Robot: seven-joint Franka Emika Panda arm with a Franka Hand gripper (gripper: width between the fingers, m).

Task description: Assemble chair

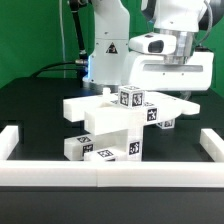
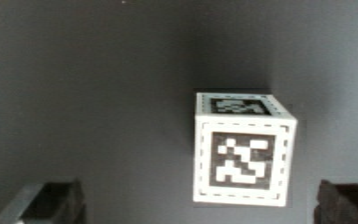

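While the arm hangs above the exterior view's right half of the scene, we see the tool [image 2: 179,203] spread wide, its two dark fingers [image 2: 48,203] standing at opposite edges of the wrist view with a broad gap between them. Nothing sits in that gap that either finger presses on: we see no contact with any part, so the tool is released and holds nothing.

Between the fingers and beyond them, the wrist view shows one white part [image 2: 247,146] of the chair [image 1: 118,125], a blocky piece carrying a black-and-white square tag on its broad face and another on its smaller end face. It stands apart from both fingers, nearer one than the other, against the dark worktop [image 2: 87,90].

From the exterior view we find the chair partly joined near the middle of the black worktop: chunky white slabs and bars stacked and crossed, with tagged ends facing the camera low down and a tagged block [image 1: 131,98] at its top. A flat slab reaches out toward the exterior view's right, under the arm's white housing. The tool's fingertips are hard to make out in this view

White border rails [image 1: 100,170] frame the worktop at the front and sides, well apart from the chair
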